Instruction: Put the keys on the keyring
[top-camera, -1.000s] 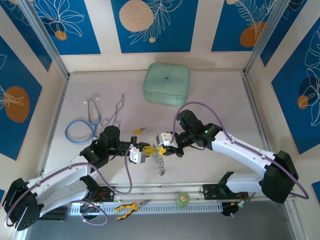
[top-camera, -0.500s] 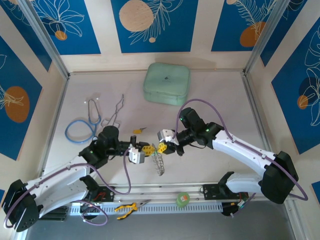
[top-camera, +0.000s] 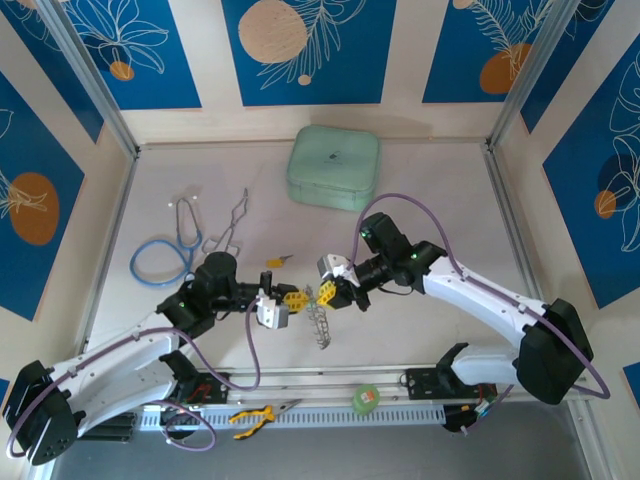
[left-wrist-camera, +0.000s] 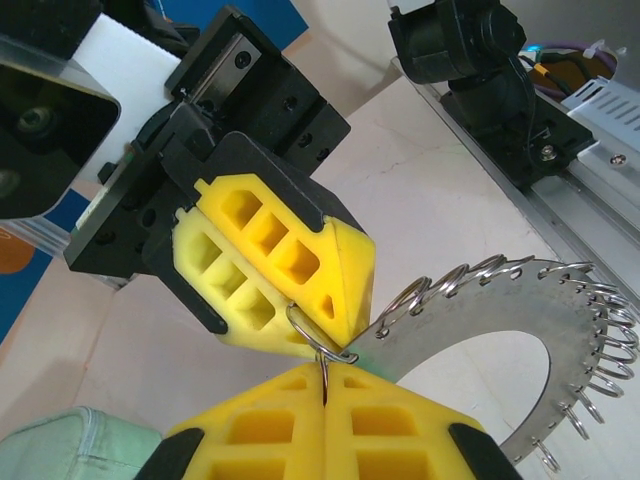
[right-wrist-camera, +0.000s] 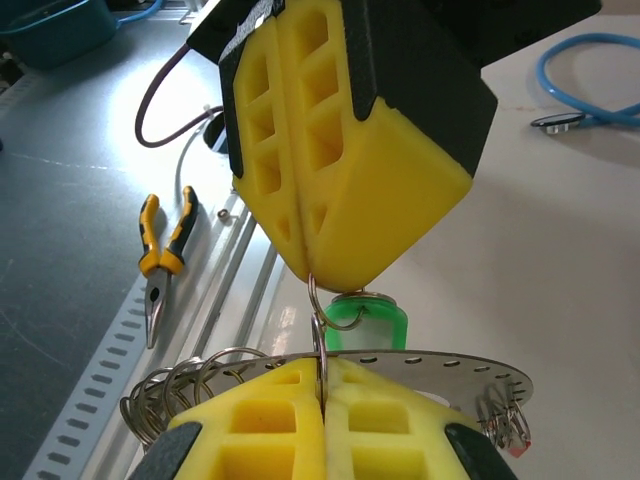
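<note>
The keyring (top-camera: 320, 327), a flat silvery ring edged with small wire loops, hangs between both grippers above the table's front middle. My left gripper (top-camera: 292, 299) is shut on a small split ring (left-wrist-camera: 325, 372). In the right wrist view that ring passes through the green-headed key (right-wrist-camera: 367, 322). My right gripper (top-camera: 323, 293) is shut on a wire loop (right-wrist-camera: 319, 352) at the keyring's plate (right-wrist-camera: 455, 366). The two pairs of yellow fingertips almost touch. A yellow-headed key (top-camera: 275, 262) lies on the table behind the left gripper.
A mint-green case (top-camera: 333, 167) sits at the back middle. A blue stethoscope (top-camera: 163, 256) and a pair of metal tongs lie at the left. Yellow-handled pliers (top-camera: 254, 414) and a green tape roll (top-camera: 367, 398) rest on the front rail.
The right wrist has turned slightly, and the keyring hangs much as before. Both grippers stay shut and the left arm is still.
</note>
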